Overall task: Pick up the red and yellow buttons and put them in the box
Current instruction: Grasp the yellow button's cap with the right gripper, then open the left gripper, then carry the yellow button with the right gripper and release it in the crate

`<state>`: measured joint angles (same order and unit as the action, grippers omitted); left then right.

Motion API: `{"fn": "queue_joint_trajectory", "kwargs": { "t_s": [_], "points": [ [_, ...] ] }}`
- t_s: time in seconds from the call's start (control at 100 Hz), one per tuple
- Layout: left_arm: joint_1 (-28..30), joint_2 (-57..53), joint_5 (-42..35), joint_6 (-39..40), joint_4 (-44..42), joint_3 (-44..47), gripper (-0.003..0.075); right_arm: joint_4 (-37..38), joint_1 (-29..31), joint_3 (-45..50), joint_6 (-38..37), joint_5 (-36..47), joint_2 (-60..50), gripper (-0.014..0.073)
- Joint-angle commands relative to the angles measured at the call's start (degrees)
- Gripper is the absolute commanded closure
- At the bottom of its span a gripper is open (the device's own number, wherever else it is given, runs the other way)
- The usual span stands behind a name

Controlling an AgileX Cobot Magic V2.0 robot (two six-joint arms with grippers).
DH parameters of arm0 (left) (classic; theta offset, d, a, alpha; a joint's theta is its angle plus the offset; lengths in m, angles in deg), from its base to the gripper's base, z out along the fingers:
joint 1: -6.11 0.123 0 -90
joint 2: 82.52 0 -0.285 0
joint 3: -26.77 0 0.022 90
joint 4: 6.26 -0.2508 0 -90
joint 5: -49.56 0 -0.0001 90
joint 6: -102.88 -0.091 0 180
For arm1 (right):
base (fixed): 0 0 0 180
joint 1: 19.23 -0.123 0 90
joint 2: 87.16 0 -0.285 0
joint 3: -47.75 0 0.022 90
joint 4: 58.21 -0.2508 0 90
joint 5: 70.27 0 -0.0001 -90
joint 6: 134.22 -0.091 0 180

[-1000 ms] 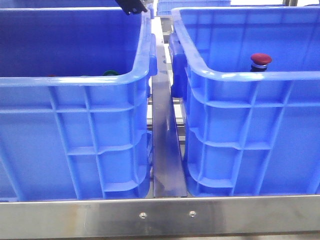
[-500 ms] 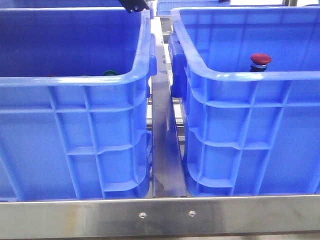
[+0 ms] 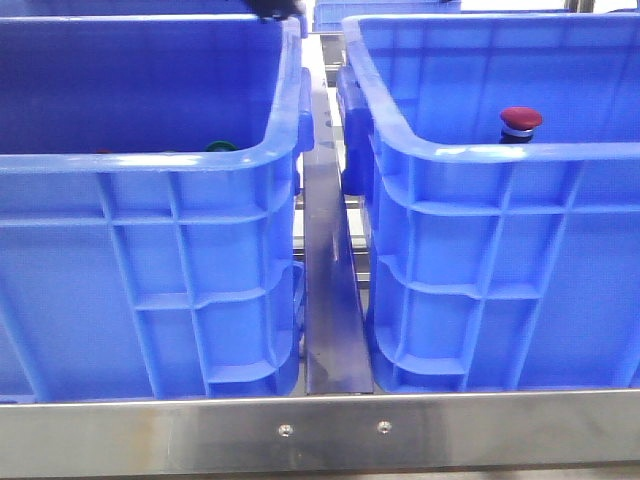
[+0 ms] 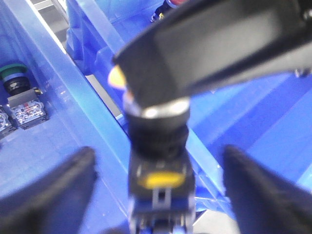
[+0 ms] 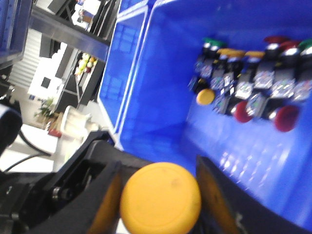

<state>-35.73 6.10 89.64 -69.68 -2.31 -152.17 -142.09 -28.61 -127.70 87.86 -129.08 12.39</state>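
My right gripper [image 5: 158,171] is shut on the round cap of a yellow button [image 5: 161,200], which hangs in the air. In the left wrist view the same yellow button [image 4: 161,183] shows its black body and silver collar. My left gripper [image 4: 157,155] stands open around that body, both fingers well apart from it. A red button [image 3: 521,120] stands inside the right-hand box [image 3: 500,152]. Both grippers hover above the rim between the two crates, and only a black bit [image 3: 272,10] of them shows in the front view.
The left blue crate [image 3: 150,160] holds a green button [image 3: 220,146] behind its front rim. The right wrist view shows several more buttons on a crate floor, among them red ones [image 5: 286,118] and a yellow one [image 5: 205,96]. A steel rail [image 3: 330,300] runs between the crates.
The black gripper part at the top of the front view has risen and now barely shows. The crates and the red button have not moved.
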Motion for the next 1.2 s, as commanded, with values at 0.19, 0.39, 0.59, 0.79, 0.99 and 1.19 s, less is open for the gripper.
{"fn": "queue_joint_trajectory", "kwargs": {
  "t_s": [0.19, 0.39, 0.59, 0.79, 0.99, 1.19],
  "points": [
    [-0.49, -1.9, -3.47, -0.01, 0.77, -1.63, 0.0167, 1.47, 11.1, 0.26, 9.12, 2.62, -8.05, 0.0392],
    [-0.49, -1.9, -3.37, -0.01, 0.77, -1.63, 0.0167, 3.76, 15.0, 6.56, 18.13, 16.21, -15.4, 0.0393],
    [-0.49, -1.9, -3.37, -0.01, 0.77, -1.63, 0.0167, 3.71, 15.3, 14.65, 27.91, 34.49, -21.03, 0.0393],
    [-0.49, -1.9, -3.37, -0.01, 0.77, -1.63, 0.0167, 2.55, 15.3, 19.42, 29.7, 48.95, -20.2, 0.0393],
    [-0.49, -1.9, -3.37, -0.01, 0.77, -1.63, 0.0167, -1.69, 15.3, 19.06, 29.65, 56.04, -14.2, 0.0393],
    [-0.49, -1.9, -3.27, -0.01, 0.77, -1.63, 0.0167, -1.96, 15.3, 16.44, 29.65, 56.02, -6.39, 0.0393]
  ]
}}
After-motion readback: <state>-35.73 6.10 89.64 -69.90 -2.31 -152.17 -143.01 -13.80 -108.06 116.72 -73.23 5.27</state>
